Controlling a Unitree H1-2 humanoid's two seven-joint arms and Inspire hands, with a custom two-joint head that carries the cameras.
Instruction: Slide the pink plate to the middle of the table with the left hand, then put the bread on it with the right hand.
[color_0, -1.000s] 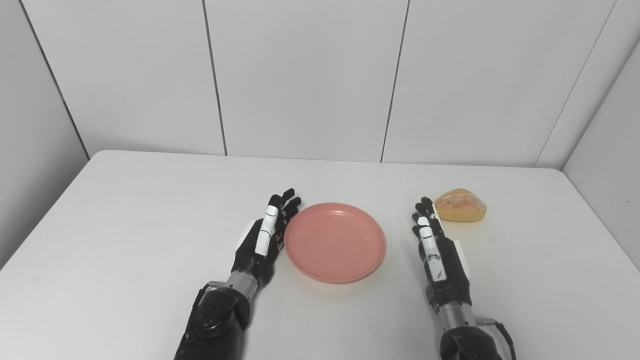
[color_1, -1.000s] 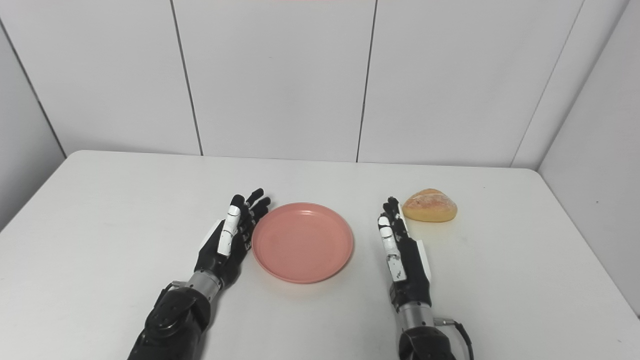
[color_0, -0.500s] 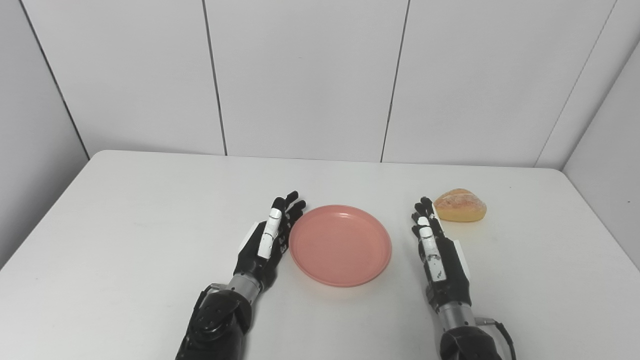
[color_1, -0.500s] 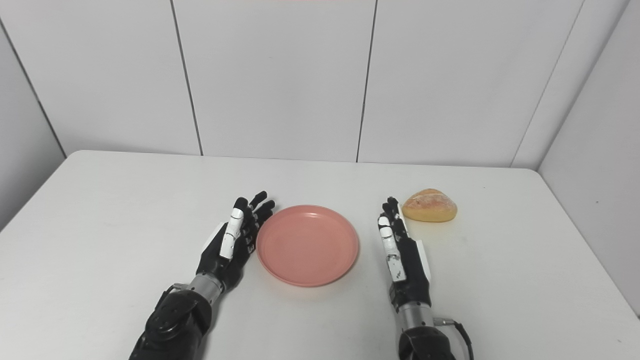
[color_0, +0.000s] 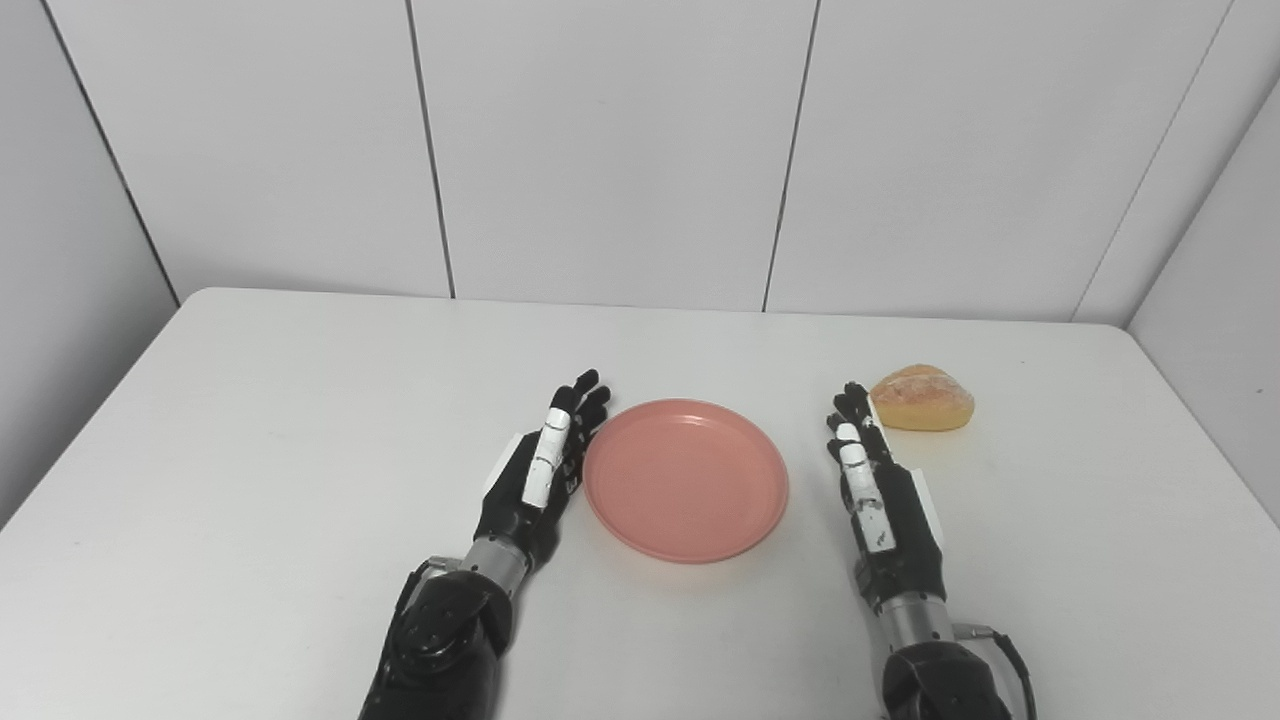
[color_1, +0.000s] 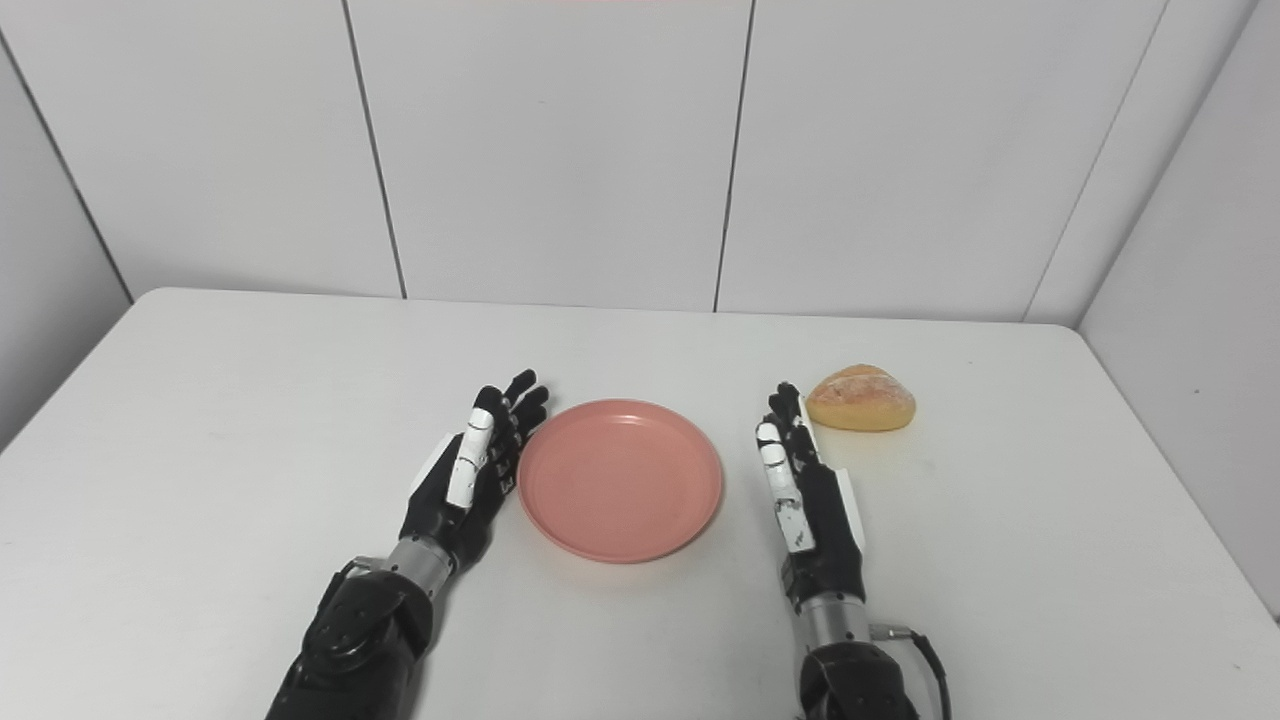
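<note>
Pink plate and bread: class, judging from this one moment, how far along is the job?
Looks barely begun: the pink plate lies about mid-table, between both hands. In hand: the open left hand stands edge-on at the plate's left rim. Left: the bread sits on the table beyond the open right hand, ungrasped, and must go onto the plate.

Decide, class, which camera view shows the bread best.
The two views are nearly equal; the right eye view gives the bread slightly more clearance from the right hand. In the left eye view the bread is also whole, but the fingertips sit closer.
</note>
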